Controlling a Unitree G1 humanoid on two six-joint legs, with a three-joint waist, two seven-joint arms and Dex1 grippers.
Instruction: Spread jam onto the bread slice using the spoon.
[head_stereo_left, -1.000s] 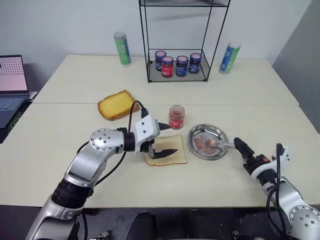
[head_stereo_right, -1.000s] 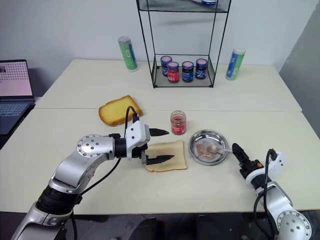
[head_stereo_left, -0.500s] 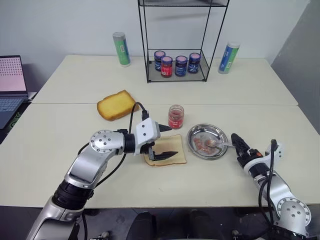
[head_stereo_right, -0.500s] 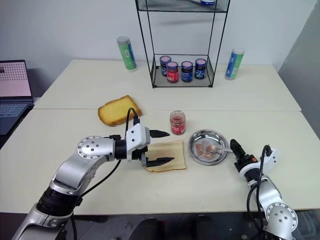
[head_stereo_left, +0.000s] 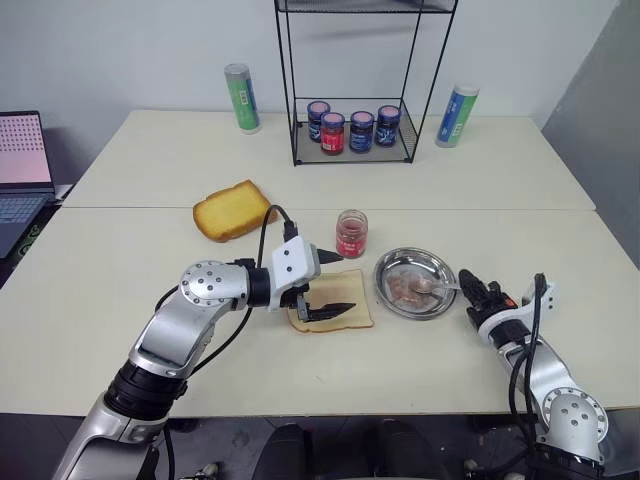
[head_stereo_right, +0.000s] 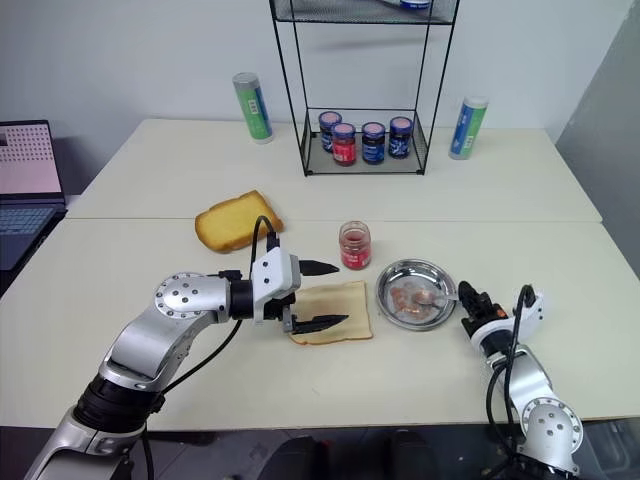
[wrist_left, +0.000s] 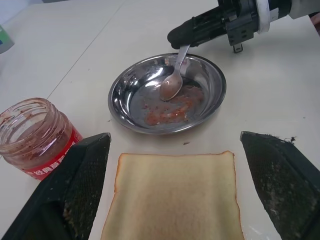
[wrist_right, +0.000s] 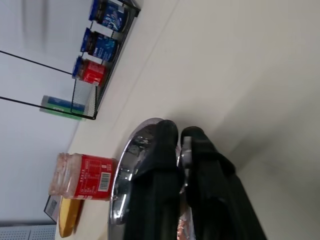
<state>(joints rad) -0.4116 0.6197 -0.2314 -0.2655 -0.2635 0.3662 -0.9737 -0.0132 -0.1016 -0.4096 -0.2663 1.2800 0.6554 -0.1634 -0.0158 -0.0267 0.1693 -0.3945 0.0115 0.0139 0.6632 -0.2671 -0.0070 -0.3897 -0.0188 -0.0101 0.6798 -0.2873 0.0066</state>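
The bread slice (head_stereo_left: 356, 292) lies flat near the table's front, with my left gripper (head_stereo_left: 335, 284) open just above it, one finger over each side. To its right stands a steel dish (wrist_left: 118, 98) smeared with red jam (wrist_left: 172, 107). The spoon (wrist_left: 173, 82) rests with its bowl in the dish and its handle running out over the right rim. My right gripper (wrist_left: 175, 36) is shut on that handle at the rim; in the right wrist view silver metal shows between its fingers (wrist_right: 165, 150). The open glass jam jar (head_stereo_left: 352, 233) stands just behind the bread.
A thick golden toast chunk (head_stereo_left: 232, 210) lies behind and left of the bread. At the back a wire rack (head_stereo_left: 355, 150) holds several capped jars, with a tall canister on each side (head_stereo_left: 243, 98) (head_stereo_left: 456, 116). A laptop (head_stereo_left: 22, 165) sits at the far left.
My right gripper has moved in to the dish's right rim and closed its jaws on the spoon handle. The left arm has not moved.
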